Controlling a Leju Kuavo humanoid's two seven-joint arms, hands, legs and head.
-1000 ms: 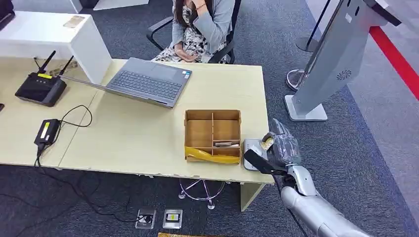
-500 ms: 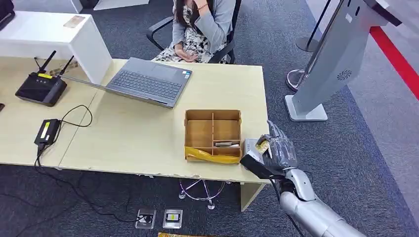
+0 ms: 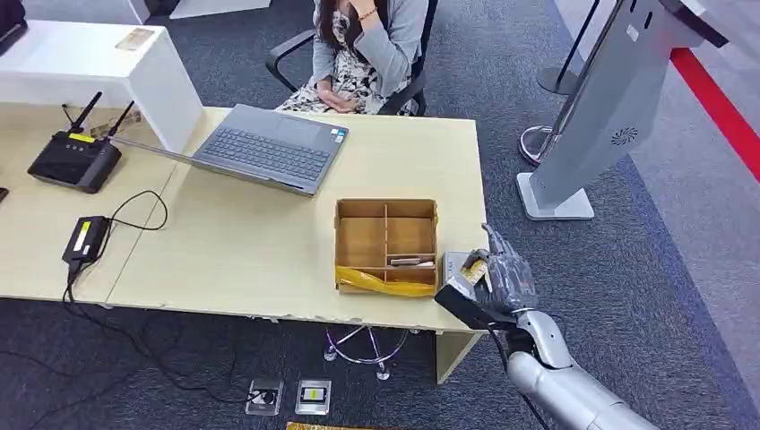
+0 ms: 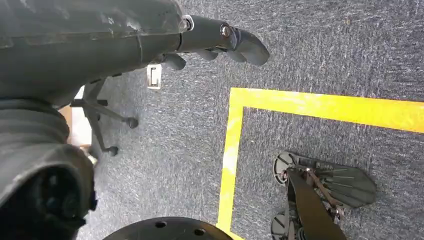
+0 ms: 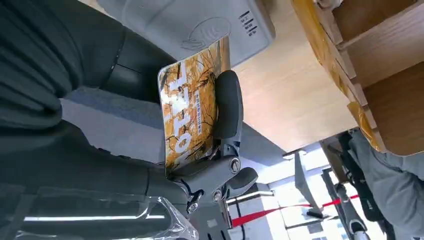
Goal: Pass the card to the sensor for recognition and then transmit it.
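My right hand (image 3: 505,278) holds a yellow patterned card (image 3: 474,267) (image 5: 192,107) just over the grey card sensor (image 3: 455,264) (image 5: 195,27) at the desk's front right corner. In the right wrist view the card is pinched between the thumb and a dark finger (image 5: 227,102), one end lying over the sensor's face. Whether card and sensor touch is unclear. My left hand (image 4: 220,42) hangs over the carpet, its fingers stretched out with nothing in them.
A wooden divided box (image 3: 386,244) with yellow tape stands just left of the sensor. A laptop (image 3: 264,148) lies farther back, and a person (image 3: 367,49) sits behind the desk (image 3: 233,251). A grey kiosk (image 3: 609,98) stands right of the desk.
My right hand has moved left and slightly toward the desk's front edge with the card, bringing it over the sensor. Nothing else has moved.
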